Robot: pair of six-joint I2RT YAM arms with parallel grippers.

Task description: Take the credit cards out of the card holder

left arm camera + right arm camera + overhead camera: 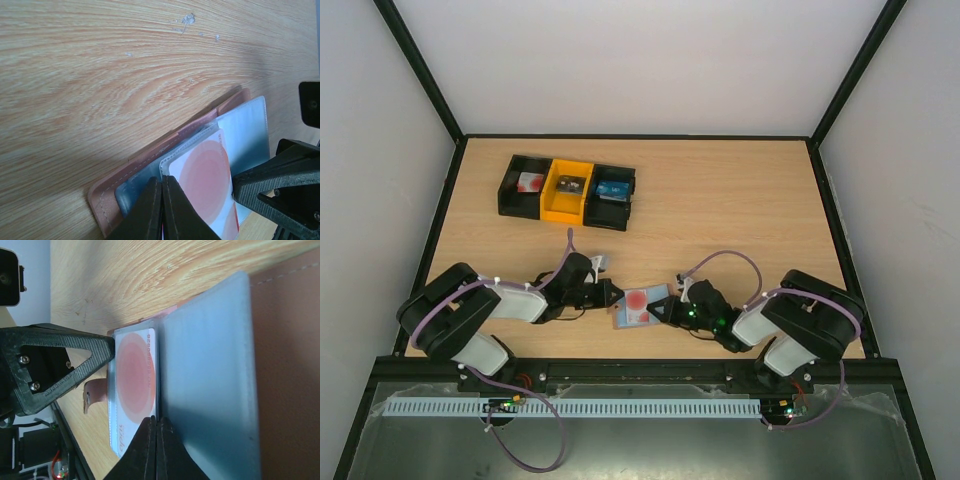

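Note:
The card holder (pixel 631 319) lies open on the table between both arms, with a brown rim (pixel 107 192) and a blue-grey inner panel (pixel 210 380). A white credit card (pixel 638 299) with a pinkish-red disc sits in its clear pocket (pixel 205 175). My left gripper (pixel 161 182) is shut, and its tips rest on the pocket's corner beside the card. My right gripper (pixel 156 420) is shut where the card's (pixel 132 380) long edge meets the blue-grey panel, and that edge runs into the line between its fingers. A greyish card shows in the yellow bin.
A row of black and yellow bins (pixel 567 190) stands at the back left, each with a small item inside. The holder's brown strap (pixel 95 396) curls out under my left gripper's finger (pixel 60 365). The table's near edge lies just behind both arms.

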